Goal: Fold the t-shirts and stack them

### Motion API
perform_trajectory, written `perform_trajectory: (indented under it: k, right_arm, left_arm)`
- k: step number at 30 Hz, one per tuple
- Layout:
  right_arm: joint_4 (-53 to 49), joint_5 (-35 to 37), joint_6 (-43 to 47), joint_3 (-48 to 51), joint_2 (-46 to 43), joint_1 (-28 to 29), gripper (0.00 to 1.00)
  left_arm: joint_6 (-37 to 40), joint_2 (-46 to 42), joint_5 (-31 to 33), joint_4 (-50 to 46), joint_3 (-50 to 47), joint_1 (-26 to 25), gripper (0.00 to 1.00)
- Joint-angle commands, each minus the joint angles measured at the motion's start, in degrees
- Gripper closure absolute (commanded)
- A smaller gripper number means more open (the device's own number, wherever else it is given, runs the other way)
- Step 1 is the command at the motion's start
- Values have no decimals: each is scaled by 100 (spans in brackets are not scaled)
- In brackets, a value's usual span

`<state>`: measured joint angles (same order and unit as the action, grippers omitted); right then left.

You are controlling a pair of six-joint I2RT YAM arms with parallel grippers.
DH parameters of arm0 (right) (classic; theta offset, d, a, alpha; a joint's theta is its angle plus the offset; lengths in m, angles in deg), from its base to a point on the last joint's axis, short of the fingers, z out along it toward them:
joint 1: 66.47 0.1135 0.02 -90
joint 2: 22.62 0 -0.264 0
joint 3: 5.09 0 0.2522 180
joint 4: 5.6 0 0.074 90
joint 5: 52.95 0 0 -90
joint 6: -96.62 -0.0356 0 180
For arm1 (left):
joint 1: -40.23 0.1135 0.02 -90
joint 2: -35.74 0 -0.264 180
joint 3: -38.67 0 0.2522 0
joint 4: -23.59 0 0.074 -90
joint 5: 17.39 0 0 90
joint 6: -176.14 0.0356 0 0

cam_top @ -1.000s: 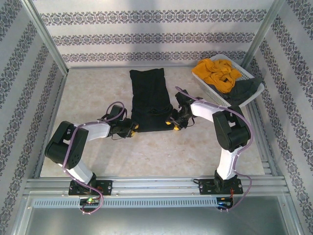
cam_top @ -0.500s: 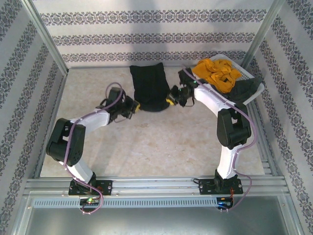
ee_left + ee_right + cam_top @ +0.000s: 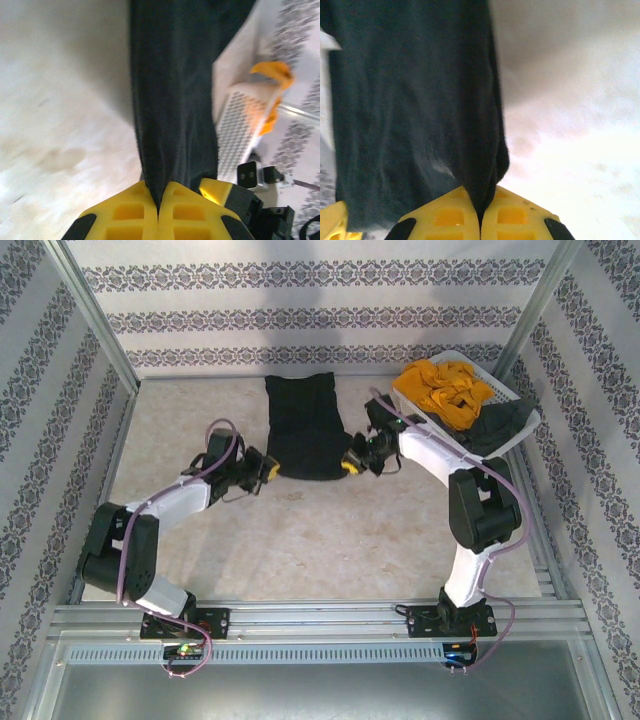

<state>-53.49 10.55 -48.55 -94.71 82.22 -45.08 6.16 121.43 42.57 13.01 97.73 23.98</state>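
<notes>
Beige mottled surface (image 3: 300, 540): carried all that follows.
Large black cloth t-shirt (image 3: 303, 420): lay at the far middle as a narrow strip, with its near end gripped at both corners, probably partway through a fold. Both corners needed to travel level and together with the cloth taut between them, and to land square on the far edge before release.
White slatted plastic basket (image 3: 505, 387): stood at the far right and held two shirts not yet folded.
Mustard-yellow crumpled t-shirt (image 3: 445, 388): was heaped inside the basket.
Dark grey t-shirt (image 3: 495, 425): lay in the basket's near-right part.
Left pincer (image 3: 262, 468) (image 3: 159, 200): was clamped tight on the black shirt's near-left corner.
Right pincer (image 3: 352, 458) (image 3: 480, 210): was closed likewise on the near-right corner.
</notes>
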Motion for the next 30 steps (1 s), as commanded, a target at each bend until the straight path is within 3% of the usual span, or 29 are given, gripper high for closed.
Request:
perform_trajectory:
  k: [1, 6, 10, 14, 17, 21, 25, 30]
  right_arm:
    - [45, -128, 19, 799, -687, 225, 100]
    - [-39, -36, 161, 1940, -1379, 675, 100]
    - [-523, 80, 301, 2287, -2007, 1139, 100]
    - [-1010, 290, 93, 2210, -2725, 1498, 100]
    - [-1428, 511, -33, 1824, -3054, 1486, 100]
    - [-1802, 655, -156, 1020, -3029, 1341, 100]
    - [-2048, 651, -246, 24, -2622, 1158, 100]
    - [-1904, 454, -461, -990, -1654, 656, 100]
  left_arm:
    - [151, -632, -313, -477, -522, -316, 100]
    - [106, -1643, -102, -1018, -1686, -783, 100]
    - [-10, -2555, -95, -1423, -2300, -1121, 100]
    - [-158, -3484, 45, -1828, -2383, -1316, 100]
    - [40, -4108, 593, -2297, -1813, -1313, 100]
    - [332, -4127, 1265, -2406, -957, -1296, 100]
    - [319, -3804, 1775, -1918, -397, -1213, 100]
    - [369, -2483, 1497, -1157, 382, -670, 100]
